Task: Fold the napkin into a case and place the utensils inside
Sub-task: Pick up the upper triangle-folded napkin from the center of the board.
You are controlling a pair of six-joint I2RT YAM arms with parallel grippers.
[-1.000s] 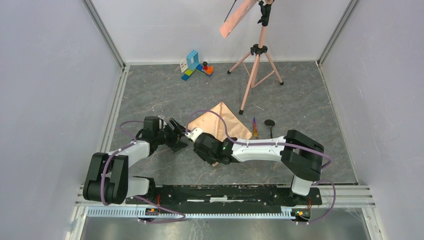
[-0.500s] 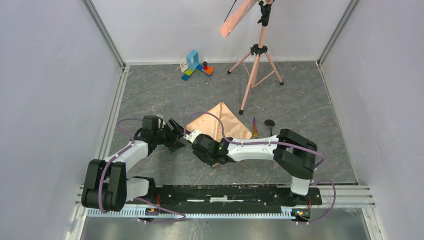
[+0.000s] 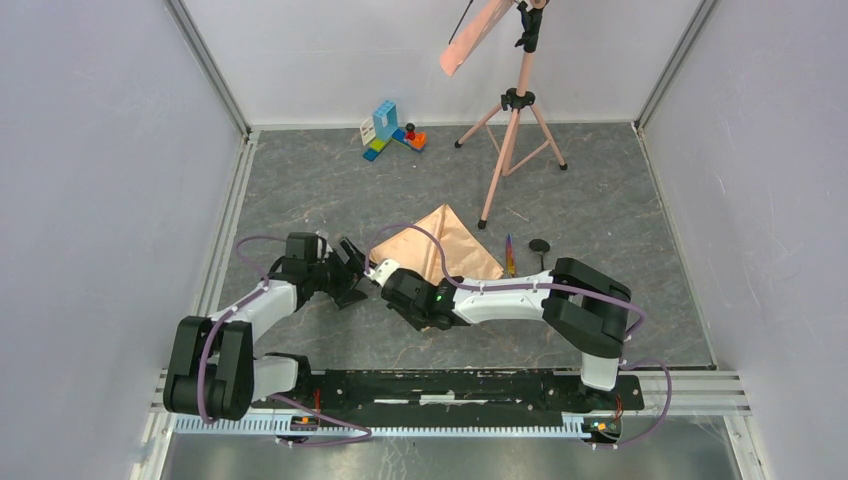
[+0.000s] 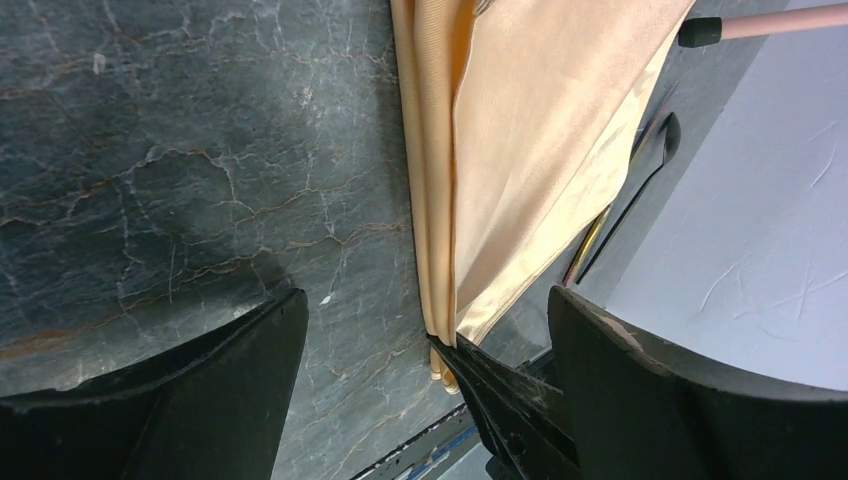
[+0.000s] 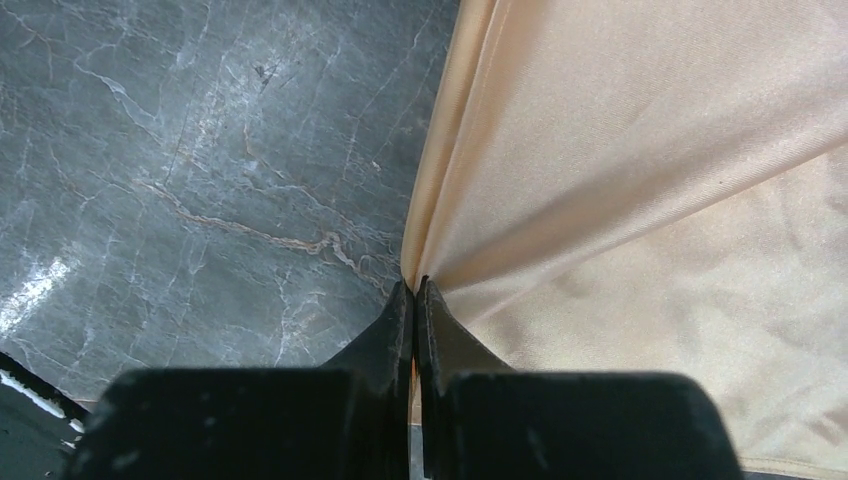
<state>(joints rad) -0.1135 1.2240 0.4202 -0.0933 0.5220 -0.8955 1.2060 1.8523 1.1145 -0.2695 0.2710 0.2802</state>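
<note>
Over the last second my right arm has crept a little to the left, its elbow following, and the left arm has swung its forearm slightly; nothing else on the surface (image 3: 300, 190) has moved. The right pincer (image 5: 415, 292) is together, clamped on the left edge of the napkin (image 3: 445, 245), with layered cloth fanning out from the tips in its wrist view. The left pincer (image 3: 355, 270) is apart and holds nothing. It sits just left of that pinched edge, and its wrist view shows the cloth and the right tips between its own fingers.

The napkin lies mid-surface as a folded wedge, its point toward the far side, and its outline has hardly changed, so I read the shift as a small tug and not a finished fold. The utensils (image 3: 512, 256) rest on the surface just right of the napkin, outside it.

I judge we are mid-fold: no case exists yet. The leftward drift brings the edge within reach of the left pincer, perhaps for a handover or a two-handed fold.
</note>
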